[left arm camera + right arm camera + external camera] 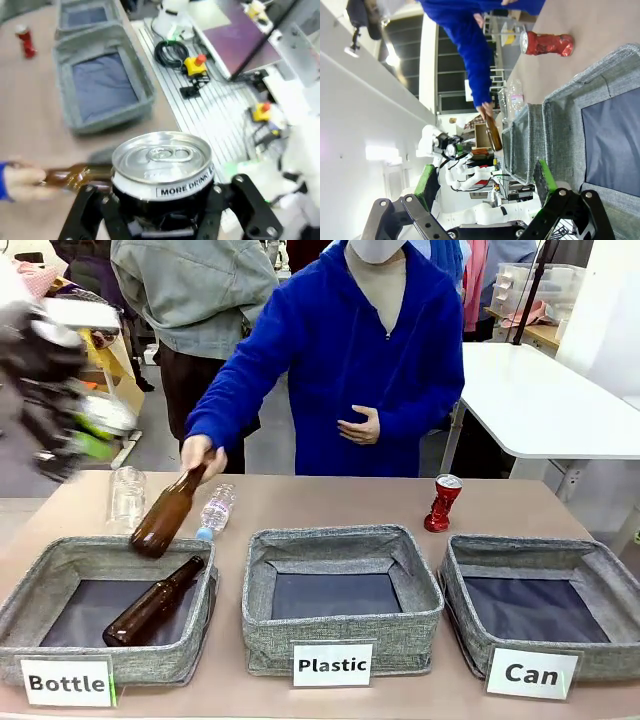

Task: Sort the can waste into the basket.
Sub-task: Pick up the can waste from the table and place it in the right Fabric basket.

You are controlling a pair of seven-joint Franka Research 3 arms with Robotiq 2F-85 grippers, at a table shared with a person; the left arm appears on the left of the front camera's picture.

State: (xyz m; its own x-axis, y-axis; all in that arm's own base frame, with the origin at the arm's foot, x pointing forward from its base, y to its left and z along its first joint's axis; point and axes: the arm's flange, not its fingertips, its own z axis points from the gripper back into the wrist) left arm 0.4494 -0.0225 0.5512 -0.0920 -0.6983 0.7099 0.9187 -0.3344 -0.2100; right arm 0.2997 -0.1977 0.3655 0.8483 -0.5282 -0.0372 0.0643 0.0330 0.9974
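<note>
My left gripper is clamped on the black can at ten o'clock, my right gripper has its jaws apart, and the red can stands at three o'clock behind the Can basket at four o'clock.

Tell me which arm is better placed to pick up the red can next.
Right. The right gripper is open and empty near the Can basket and the red can; the left gripper is shut on the black can.

Grey floor, white table — bright ceiling light
</note>
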